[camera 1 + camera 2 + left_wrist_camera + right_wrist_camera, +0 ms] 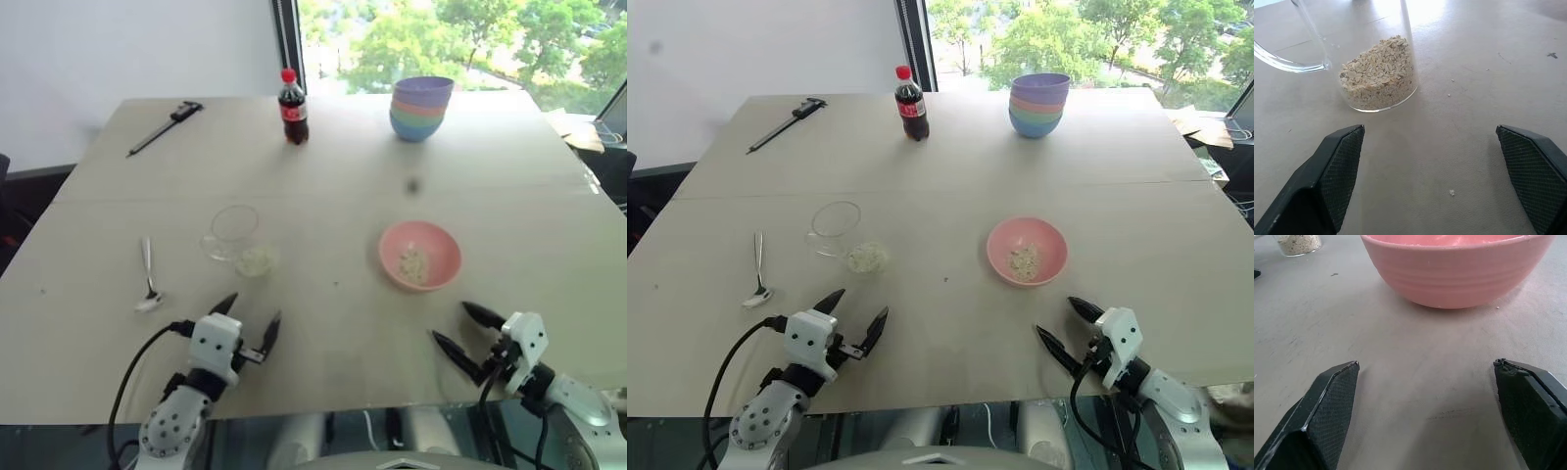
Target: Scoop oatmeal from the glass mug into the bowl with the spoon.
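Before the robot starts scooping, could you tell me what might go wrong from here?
1. The small clear glass mug with pale oatmeal flakes in it is light; a spoon dug in with nothing holding the mug could tip it.
2. The thin silver metal spoon lies flat on the table, so the open left fingers may slip off it.
3. Flakes could spill before reaching the shallow pink bowl.

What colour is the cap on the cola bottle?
Red; the cap on the cola bottle shows best in the left eye view.

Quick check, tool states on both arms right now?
Left tool: open, holding nothing, short of the glass mug.
Right tool: open, holding nothing, facing the bowl.
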Controlling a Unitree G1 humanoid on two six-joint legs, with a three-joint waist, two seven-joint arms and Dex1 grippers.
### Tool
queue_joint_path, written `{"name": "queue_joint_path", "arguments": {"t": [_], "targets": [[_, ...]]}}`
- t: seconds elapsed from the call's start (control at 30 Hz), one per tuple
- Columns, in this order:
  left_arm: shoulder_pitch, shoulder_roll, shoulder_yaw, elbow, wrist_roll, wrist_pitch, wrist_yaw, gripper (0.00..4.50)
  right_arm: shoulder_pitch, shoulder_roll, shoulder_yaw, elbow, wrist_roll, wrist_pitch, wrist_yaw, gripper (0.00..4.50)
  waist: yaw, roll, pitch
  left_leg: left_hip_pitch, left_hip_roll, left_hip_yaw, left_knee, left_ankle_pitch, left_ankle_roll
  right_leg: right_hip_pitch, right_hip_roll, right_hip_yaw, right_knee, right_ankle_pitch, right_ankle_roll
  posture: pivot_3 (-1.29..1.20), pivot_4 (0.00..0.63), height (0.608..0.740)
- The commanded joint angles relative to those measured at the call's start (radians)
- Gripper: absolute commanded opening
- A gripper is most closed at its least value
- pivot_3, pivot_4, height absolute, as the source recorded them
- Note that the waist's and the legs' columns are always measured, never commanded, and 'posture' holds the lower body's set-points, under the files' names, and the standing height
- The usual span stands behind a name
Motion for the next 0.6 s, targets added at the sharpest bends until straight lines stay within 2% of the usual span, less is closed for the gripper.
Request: {"name": "queue_joint_path", "arguments": {"t": [0.03,0.6], "targets": [[0.011,-0.001,-0.029,0.037,0.02,0.013,-0.01,4.5,0.01,-0.013,-0.028,0.019,0.001,-0.001,0.003,4.45,0.0,0.0,0.0,0.0,0.0,0.0,0.0,0.0,0.0,0.0,0.0,0.0,0.0,0.0,0.0,0.0,0.15,0.74],[0.017,-0.011,-0.028,0.065,0.019,-0.021,-0.001,4.5,-0.031,-0.027,-0.034,0.055,-0.001,-0.007,0.022,4.45,0.0,0.001,-0.001,0.0,0.0,0.0,0.0,0.0,0.0,0.0,0.0,0.0,0.0,0.0,0.0,0.0,0.15,0.74]]}}
